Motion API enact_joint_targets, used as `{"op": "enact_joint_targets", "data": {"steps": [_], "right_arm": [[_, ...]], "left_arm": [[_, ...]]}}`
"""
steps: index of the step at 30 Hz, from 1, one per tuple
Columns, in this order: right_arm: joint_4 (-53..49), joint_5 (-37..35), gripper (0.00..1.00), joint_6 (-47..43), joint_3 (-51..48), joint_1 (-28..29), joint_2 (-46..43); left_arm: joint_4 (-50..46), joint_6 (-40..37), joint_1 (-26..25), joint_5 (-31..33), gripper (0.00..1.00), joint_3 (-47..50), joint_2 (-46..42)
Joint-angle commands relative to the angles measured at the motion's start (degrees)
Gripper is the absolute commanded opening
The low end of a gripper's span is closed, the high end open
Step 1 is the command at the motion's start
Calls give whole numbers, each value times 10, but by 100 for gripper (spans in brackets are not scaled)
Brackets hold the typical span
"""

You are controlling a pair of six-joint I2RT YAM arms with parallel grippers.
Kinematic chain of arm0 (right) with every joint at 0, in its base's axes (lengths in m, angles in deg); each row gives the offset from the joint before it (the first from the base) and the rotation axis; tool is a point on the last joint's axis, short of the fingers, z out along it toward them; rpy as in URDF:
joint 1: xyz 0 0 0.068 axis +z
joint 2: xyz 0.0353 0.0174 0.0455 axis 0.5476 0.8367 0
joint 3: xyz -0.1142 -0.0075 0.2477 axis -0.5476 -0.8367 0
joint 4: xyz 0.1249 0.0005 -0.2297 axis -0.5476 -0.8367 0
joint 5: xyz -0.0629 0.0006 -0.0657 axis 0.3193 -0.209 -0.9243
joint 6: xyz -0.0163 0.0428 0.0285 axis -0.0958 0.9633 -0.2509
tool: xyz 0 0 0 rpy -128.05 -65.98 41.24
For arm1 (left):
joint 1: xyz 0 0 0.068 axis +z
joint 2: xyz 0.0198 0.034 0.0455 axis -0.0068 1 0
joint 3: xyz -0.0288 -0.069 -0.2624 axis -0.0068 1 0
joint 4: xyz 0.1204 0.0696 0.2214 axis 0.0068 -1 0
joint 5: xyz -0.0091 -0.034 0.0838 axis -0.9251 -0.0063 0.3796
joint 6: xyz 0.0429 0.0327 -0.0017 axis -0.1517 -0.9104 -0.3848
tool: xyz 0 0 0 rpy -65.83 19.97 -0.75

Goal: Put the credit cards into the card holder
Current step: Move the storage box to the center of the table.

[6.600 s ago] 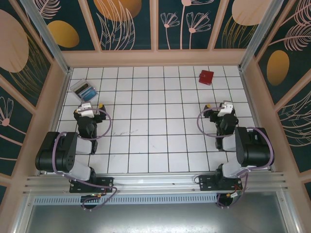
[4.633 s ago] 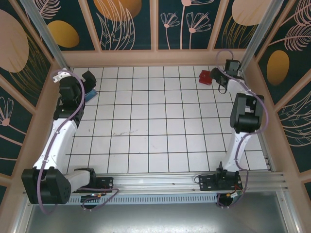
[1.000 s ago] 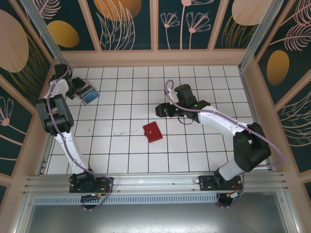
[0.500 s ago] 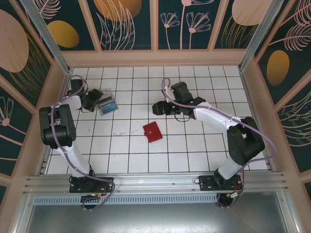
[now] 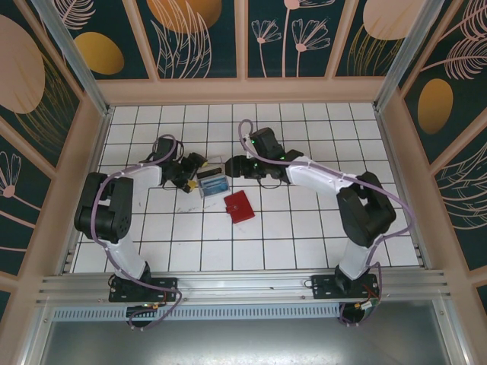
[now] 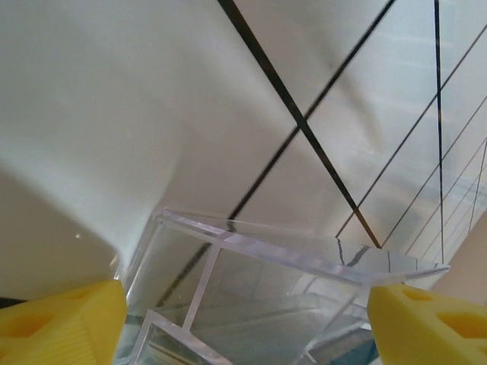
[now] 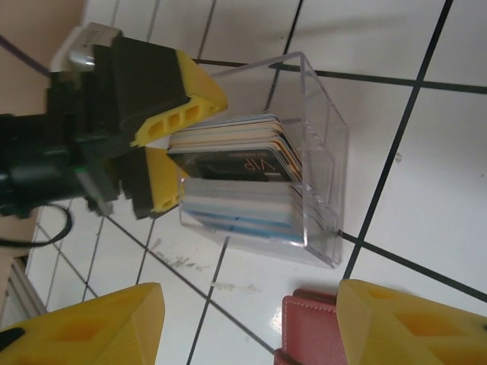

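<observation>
My left pincer (image 6: pixel 245 323) releases clear box (image 7: pixel 329 144) | credit cards (image 7: pixel 236 156) stacked inside | my right pincer (image 7: pixel 247 327) wide | card holder (image 5: pixel 239 206) just beside

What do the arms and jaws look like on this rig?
The left arm and right arm match: white tubular links, bulky black joint housings, and a thin lilac cable looping along the outside of each. The left gripper and right gripper have black bodies with bright yellow, wedge-shaped jaws that have moulded hollow slots. No markings are legible.
</observation>
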Motion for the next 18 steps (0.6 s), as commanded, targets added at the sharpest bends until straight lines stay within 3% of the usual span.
{"op": "enact_joint_targets", "data": {"steps": [1, 6, 12, 18], "right_arm": [[2, -25, 61, 14, 27, 2, 26], [-37, -37, 55, -22, 101, -13, 85], [-55, -13, 48, -45, 179, -27, 163], [-73, -4, 41, -46, 233, -26, 212]], "left_arm": [[5, 22, 2, -9, 86, -29, -18], [-44, -35, 8, -1, 88, -82, -4], [-65, -74, 32, 19, 90, -97, -58], [-79, -111, 53, 16, 93, -56, -103]]}}
